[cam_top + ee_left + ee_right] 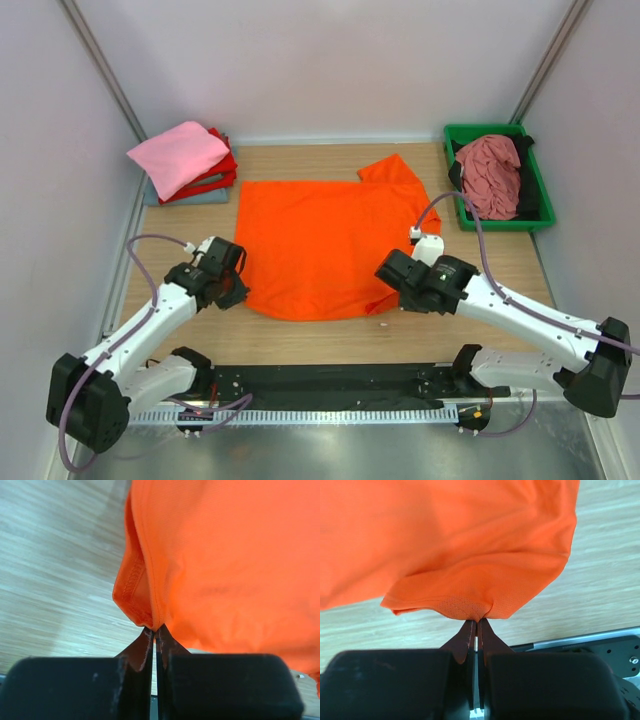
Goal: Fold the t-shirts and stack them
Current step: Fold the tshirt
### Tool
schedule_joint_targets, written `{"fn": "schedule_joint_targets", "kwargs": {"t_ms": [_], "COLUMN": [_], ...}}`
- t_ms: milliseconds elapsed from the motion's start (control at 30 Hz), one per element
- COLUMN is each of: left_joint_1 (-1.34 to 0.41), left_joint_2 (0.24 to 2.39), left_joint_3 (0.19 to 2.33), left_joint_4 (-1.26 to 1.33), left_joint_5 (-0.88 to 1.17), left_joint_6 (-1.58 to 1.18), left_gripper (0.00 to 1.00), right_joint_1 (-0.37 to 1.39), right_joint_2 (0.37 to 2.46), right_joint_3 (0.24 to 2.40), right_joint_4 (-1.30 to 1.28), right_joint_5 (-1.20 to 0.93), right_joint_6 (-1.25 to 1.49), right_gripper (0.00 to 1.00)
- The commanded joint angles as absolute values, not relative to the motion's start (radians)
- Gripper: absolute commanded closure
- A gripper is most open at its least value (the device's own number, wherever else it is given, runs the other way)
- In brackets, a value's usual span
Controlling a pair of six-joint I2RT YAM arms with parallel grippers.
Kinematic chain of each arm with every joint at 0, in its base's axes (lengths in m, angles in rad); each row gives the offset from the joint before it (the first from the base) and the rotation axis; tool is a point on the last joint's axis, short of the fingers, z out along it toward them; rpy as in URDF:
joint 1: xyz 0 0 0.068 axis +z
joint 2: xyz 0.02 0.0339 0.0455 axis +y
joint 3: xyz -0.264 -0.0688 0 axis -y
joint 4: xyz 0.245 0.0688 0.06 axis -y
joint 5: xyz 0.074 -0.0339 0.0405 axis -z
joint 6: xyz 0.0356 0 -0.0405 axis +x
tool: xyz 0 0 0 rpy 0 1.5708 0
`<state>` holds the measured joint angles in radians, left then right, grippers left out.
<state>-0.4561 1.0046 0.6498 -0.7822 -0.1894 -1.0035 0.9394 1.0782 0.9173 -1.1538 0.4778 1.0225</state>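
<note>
from above: starting with the black base rail (330,380), on the near side of the orange t-shirt (320,240). spread mostly flat across the wooden table (300,335), one sleeve poking out at the far right. at its near-left corner, the left gripper (240,283); at its near-right corner, the right gripper (383,292). far left of the orange t-shirt, a stack: pink t-shirt (178,155) on top, red t-shirt (222,170) under it, grey-blue t-shirt (190,197) at the bottom. far right of it, a green tray (545,222) holding a dusty rose t-shirt (490,175) over a black t-shirt (527,150).

over to the left wrist: left gripper (154,630) clamped tight on the stitched hem of the orange t-shirt (225,555), cloth bunched at the tips.

right wrist now: right gripper (476,622) pinched together on a gathered corner of the orange t-shirt (445,540), fabric puckered right at the tips.
</note>
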Motion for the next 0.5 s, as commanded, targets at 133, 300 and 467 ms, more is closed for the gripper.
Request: {"fn": "schedule_joint_targets", "kwargs": {"t_ms": [133, 300, 467], "left_joint_1": [-0.449, -0.433, -0.384], "left_joint_2": [1.097, 1.179, 1.273], "left_joint_3": [0.791, 0.860, 0.908], "left_joint_4": [-0.822, -0.822, -0.805], "left_joint_5": [-0.196, -0.196, -0.166], "left_joint_6": [-0.927, -0.878, -0.831], "left_gripper": [0.98, 0.99, 0.99], "right_joint_1": [0.803, 0.680, 0.620], "right_joint_2": [1.112, 1.141, 1.189], "right_joint_3": [1.046, 1.074, 1.094], "right_joint_4": [-1.131, -1.068, -1.019], "right_joint_5": [0.571, 0.535, 0.503], "right_joint_6": [0.867, 0.758, 0.666], "right_gripper": [0.99, 0.99, 0.99]}}
